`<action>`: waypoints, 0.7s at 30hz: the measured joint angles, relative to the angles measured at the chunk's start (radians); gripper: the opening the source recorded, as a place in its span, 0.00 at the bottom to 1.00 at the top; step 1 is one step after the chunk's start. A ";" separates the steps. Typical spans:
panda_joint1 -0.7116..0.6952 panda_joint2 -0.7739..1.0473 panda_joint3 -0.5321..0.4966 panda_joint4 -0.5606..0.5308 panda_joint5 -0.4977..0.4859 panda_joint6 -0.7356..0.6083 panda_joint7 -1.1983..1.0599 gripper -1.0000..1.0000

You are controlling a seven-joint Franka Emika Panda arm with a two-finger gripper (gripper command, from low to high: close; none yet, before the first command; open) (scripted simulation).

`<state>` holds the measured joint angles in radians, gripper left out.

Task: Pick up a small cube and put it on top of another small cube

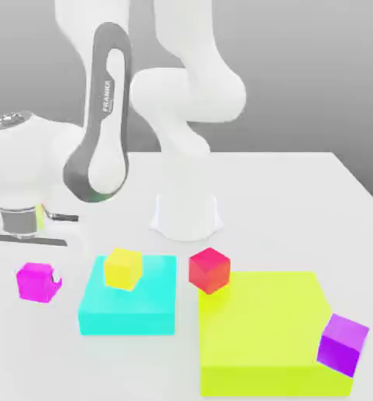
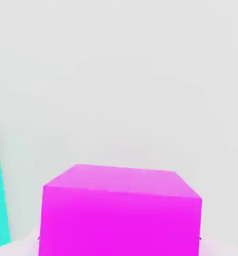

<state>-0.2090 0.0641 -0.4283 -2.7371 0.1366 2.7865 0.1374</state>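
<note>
The white two-finger gripper (image 2: 119, 240) has its jaws clamped on the small matte magenta-pink cube (image 1: 38, 283), at the exterior view's left of the flat cyan block (image 1: 128, 305). The small matte red cube (image 1: 209, 270) sits at the flat yellow-green block (image 1: 264, 321). Beneath spreads a plain white surface (image 1: 260, 211); grey backs the room.

magenta cube (image 1: 38, 283) | red cube (image 1: 209, 271) | yellow cube (image 1: 123, 269) | cyan block (image 1: 129, 294) | violet cube (image 1: 343, 345)
</note>
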 joint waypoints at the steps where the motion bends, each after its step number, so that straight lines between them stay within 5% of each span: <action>1: 0.027 -0.033 0.018 -0.011 0.000 -0.023 0.026 0.00; 18: 0.267 -0.646 0.477 -0.213 -0.060 -0.420 0.605 0.00; 21: 0.273 -0.604 0.512 -0.241 -0.061 -0.348 0.635 0.00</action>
<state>0.0639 -0.5401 0.0836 -2.9780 0.0759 2.4381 0.7720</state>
